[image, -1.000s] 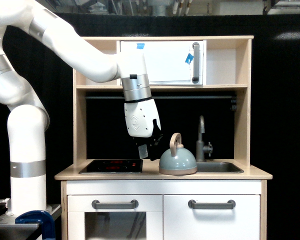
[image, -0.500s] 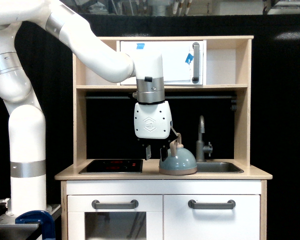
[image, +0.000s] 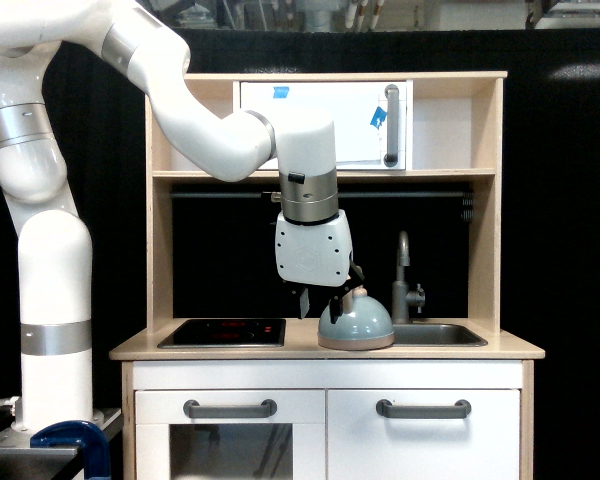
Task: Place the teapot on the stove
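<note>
Though the pincer (image: 320, 303) hides the teapot (image: 356, 323) handle — not gripped — the stove (image: 223, 331) shows

Nothing readable anywhere, honestly. Just a faint embossed hexagon-style logo on the white claw housing (image: 313, 248), no letters legible. Couple of blue tape bits on the white cabinet door (image: 325, 125), blank. Red burner markings on the stove (image: 223, 331), too faint to read.

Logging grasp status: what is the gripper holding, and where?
Nothing. The gripper hangs at the teapot handle, but it is open.
</note>
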### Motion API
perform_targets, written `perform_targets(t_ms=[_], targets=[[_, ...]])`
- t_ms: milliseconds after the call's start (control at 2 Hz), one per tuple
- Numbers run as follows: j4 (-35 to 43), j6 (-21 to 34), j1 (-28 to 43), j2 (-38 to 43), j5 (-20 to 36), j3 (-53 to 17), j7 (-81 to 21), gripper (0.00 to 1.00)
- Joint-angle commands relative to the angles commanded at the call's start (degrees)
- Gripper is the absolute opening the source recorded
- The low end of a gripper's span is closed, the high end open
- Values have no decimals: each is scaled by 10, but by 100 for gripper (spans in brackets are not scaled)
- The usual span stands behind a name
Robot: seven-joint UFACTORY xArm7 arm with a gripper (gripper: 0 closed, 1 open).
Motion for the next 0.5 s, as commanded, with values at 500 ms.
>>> perform_targets(t_ms=[500], targets=[[27,53,15,28,93,-34,-90,100]])
